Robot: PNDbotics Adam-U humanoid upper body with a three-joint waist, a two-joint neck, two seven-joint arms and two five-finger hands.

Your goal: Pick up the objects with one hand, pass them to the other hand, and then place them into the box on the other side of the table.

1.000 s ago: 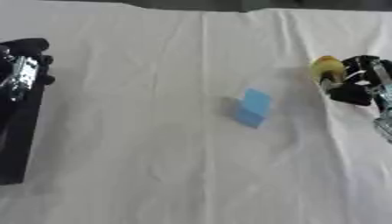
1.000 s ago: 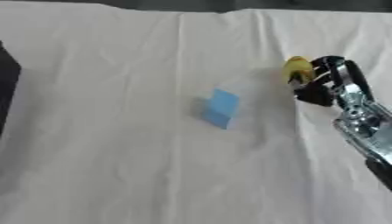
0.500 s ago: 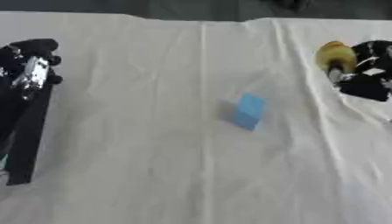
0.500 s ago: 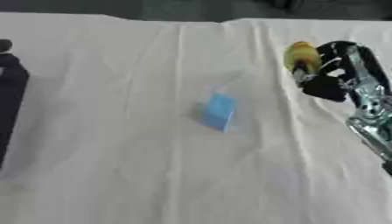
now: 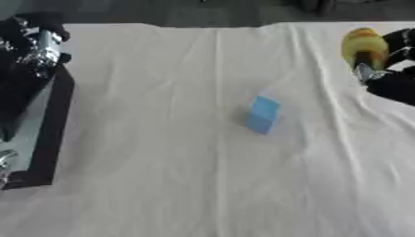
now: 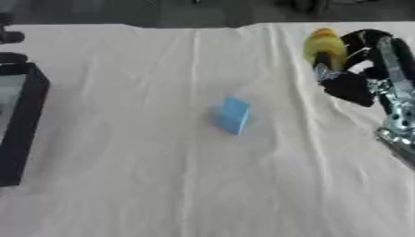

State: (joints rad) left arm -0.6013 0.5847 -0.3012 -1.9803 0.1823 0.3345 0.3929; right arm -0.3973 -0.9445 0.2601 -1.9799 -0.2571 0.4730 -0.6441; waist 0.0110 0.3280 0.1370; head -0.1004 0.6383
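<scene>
Centrally on the bench (image 6: 146, 185) a small blue block (image 6: 233, 115) is seen, box-shaped with flat faces and a lighter top face, tilted slightly and resting alone on the cloth, well apart from both hands. The bench is covered by a cream-white cloth (image 5: 162, 194), soft and matte, marked by long creases that run from the far edge toward the near side and by shallow wrinkles around the block.

At the far right a yellow object (image 6: 324, 46) is held by the right hand (image 6: 356, 69); the object is rounded and smooth, somewhat egg-like, with an orange tinge at its far end. The dark fingers (image 6: 323, 60) are curled round it, one crossing its near part. The hand is black with silver metal showing at the wrist and forearm, which runs toward the near right edge.

On the left a black box (image 5: 50, 125) with straight, rigid walls and a pale, greyish inside is set along the bench edge. Above its far end the left hand (image 5: 36, 46) is seen, black with shiny silver parts; whether its fingers are released or clenched cannot be told.

Beyond the far edge of the cloth a dark grey floor (image 6: 162, 11) is visible.
</scene>
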